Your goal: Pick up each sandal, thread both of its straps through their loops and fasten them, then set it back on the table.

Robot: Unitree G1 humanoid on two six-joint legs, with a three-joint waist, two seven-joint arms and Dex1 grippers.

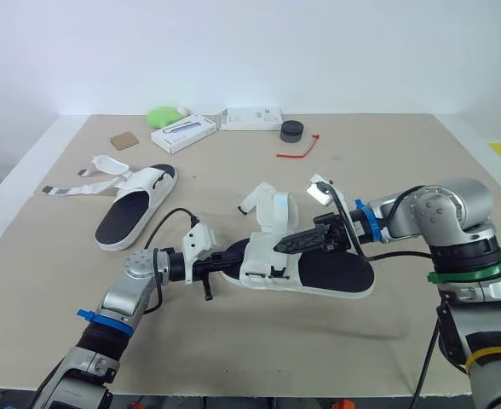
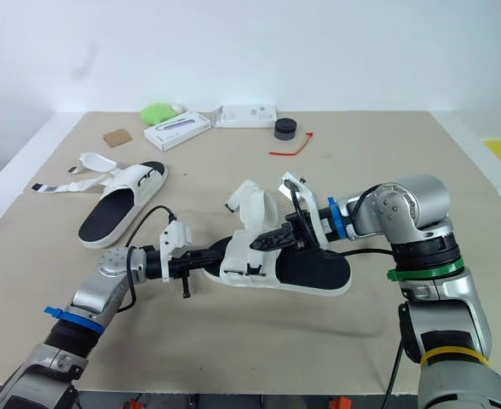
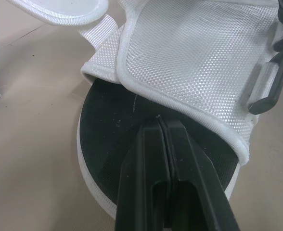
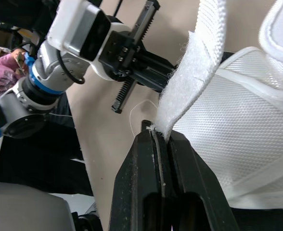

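Nothing fastened yet: right tool pinches the near sandal's loose strap; left tool, pressed together, rests on it; far sandal lies unstrapped.

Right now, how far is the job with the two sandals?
Done: nothing looks fastened yet. In hand: the near sandal, where the right gripper has its jaws shut on a loose white strap and the left gripper, jaws shut, sits at the upper's edge. Left: finish its straps, then the far sandal, lying with straps spread open.
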